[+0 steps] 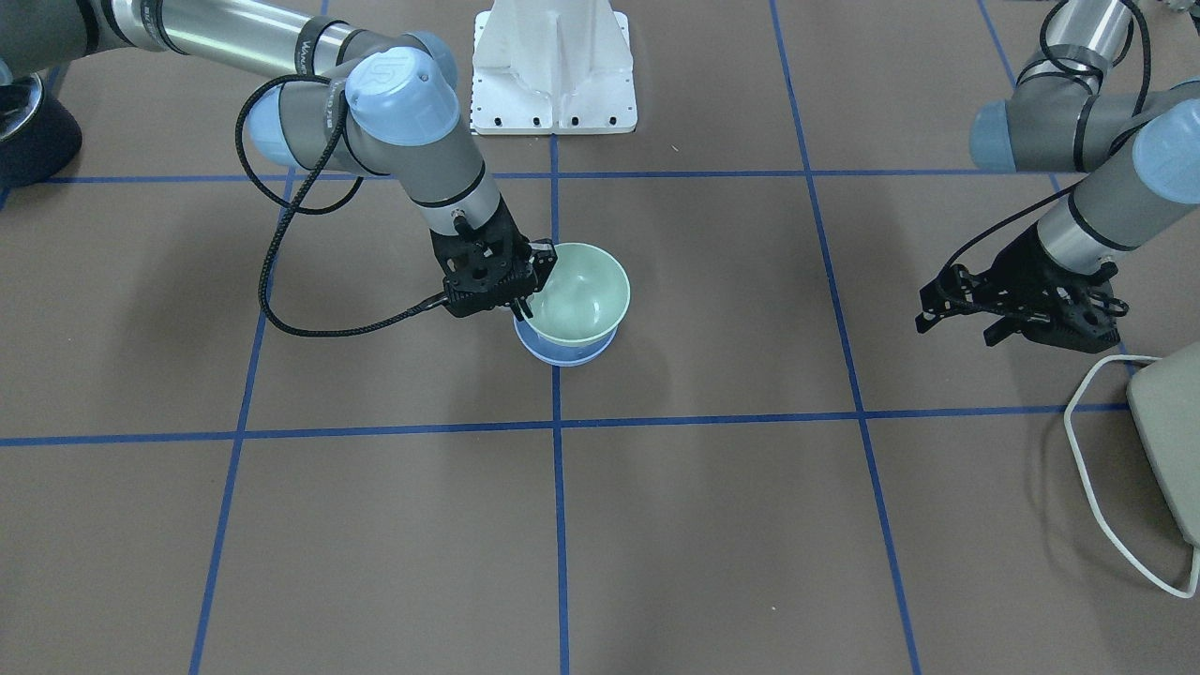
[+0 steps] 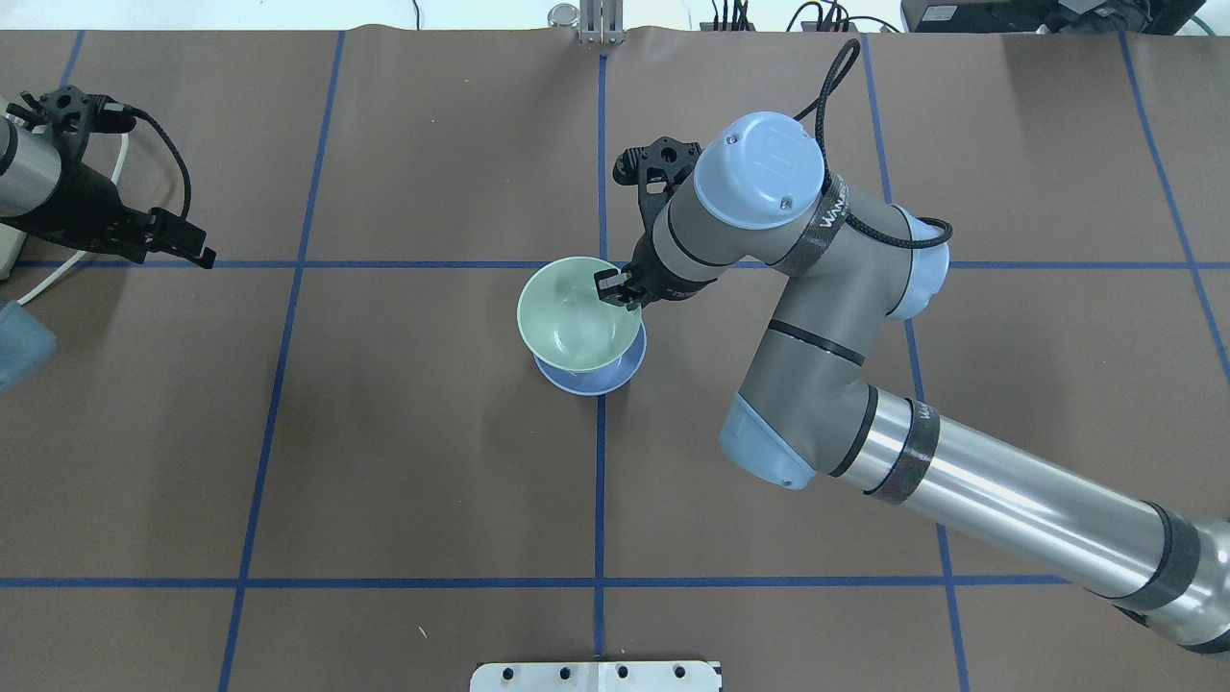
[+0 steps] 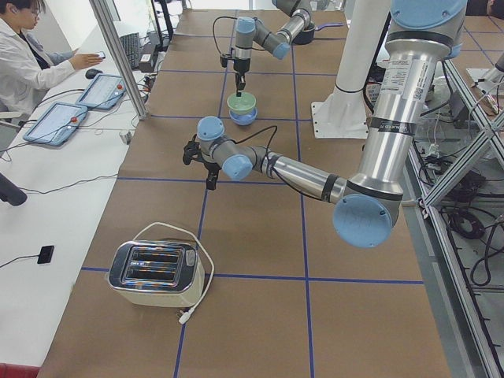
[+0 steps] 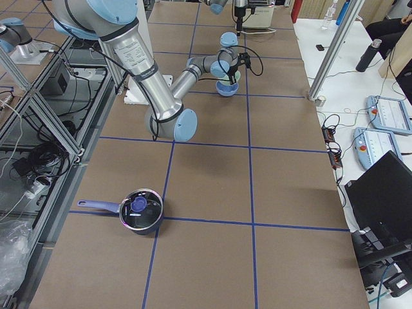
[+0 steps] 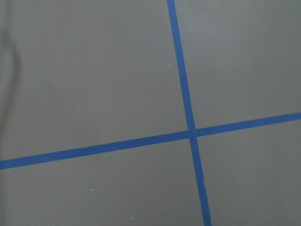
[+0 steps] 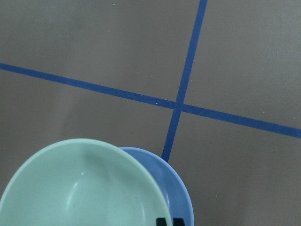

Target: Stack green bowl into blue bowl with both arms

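Rim pinch: right fingers [image 2: 613,286] | green bowl [image 2: 575,317] held above blue bowl [image 2: 596,383] | left fingers [image 1: 998,330] spread

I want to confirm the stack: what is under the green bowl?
The blue bowl lies under the green bowl; only a crescent of its rim shows. Its inside and base are covered, but the green bowl is not seated yet.

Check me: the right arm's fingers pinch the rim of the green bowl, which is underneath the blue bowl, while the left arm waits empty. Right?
Not quite. The green bowl is above the blue bowl, not underneath; the overhead view shows it. The right arm's fingers do pinch its rim, and the left arm waits empty.
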